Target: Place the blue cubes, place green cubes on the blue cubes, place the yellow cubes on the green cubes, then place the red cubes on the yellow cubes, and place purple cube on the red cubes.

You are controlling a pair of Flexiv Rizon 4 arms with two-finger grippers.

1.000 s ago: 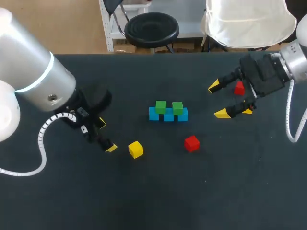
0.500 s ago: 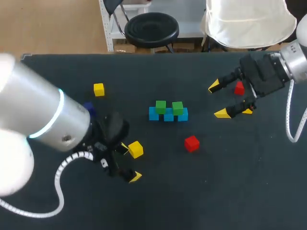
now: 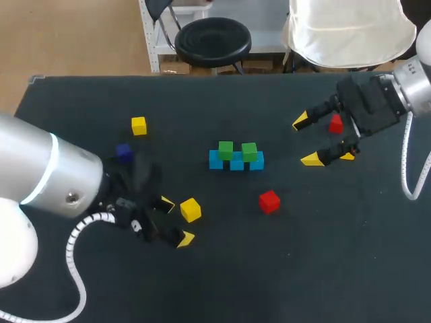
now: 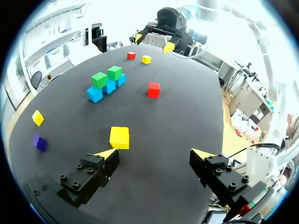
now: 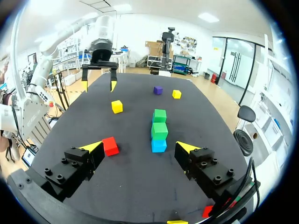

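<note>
1. Hanging the left gripper (image 3: 176, 221) low over the table (image 3: 303, 269), fingers spread wide and gripping nothing.
2. Sitting the nearest yellow cube (image 3: 190, 209) just ahead of one fingertip, not between the two, and turned at an angle to the fingers.
3. Waiting at the right edge with the right gripper (image 3: 306, 140), fingers likewise spread and empty.
4. Standing mid-table with the blue cubes (image 3: 236, 161) in a row of three and two green cubes (image 3: 225, 149) on top; yellow layer not yet begun.
5. Lying loose elsewhere: a red cube (image 3: 269, 201), a second yellow cube (image 3: 139, 125) and the purple cube (image 3: 123, 152).
6. Risking a shove instead of a grasp: closing from this offset would likely push the nearest yellow cube sideways with one finger.
7. Risking a twisted pinch: catching the angled cube on its corners could spin it or let it slip in transit.
8. Risking the stack later: setting yellow down off-centre or too hard could nudge the green cubes off the blue cubes.
</note>
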